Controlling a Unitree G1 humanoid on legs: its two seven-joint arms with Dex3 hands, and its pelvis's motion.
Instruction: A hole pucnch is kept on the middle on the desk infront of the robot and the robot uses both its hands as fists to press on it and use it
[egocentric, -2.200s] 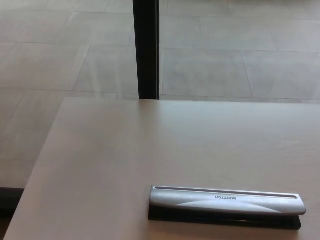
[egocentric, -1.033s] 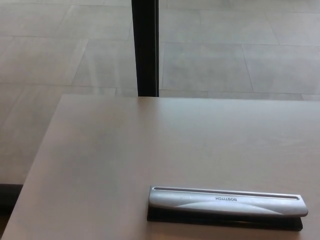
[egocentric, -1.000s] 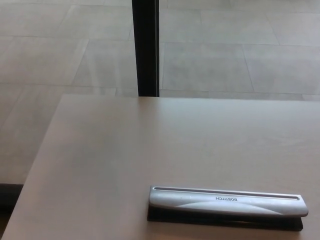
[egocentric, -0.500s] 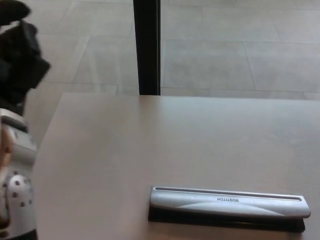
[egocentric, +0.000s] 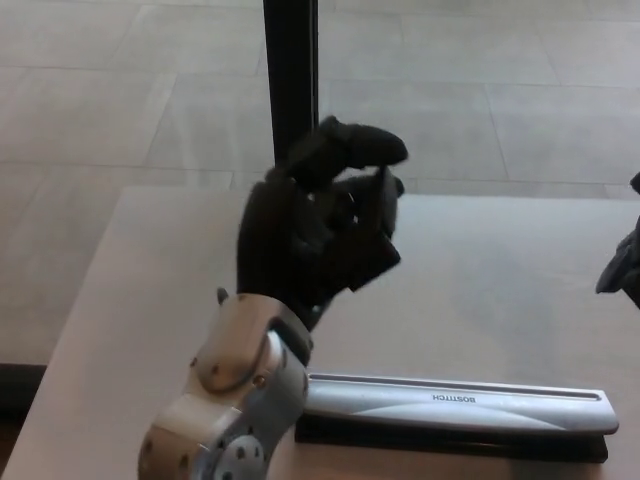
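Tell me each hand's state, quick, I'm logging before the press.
Left hand: fingers curled shut on nothing, raised above the hole punch.
Right hand: only a sliver at the edge; cannot be told.

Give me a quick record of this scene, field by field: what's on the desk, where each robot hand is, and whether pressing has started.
desk item: hole punch, silver top on a black base, lying lengthwise near the front edge
desk: pale tabletop
left hand: left hand raised above the desk, fingers curled into a fist, holding nothing
right hand: right hand only a dark sliver at the picture's right edge; fingers not readable
contact: neither hand touches the punch
pressing: not yet begun
background: tiled floor, black post beyond the desk
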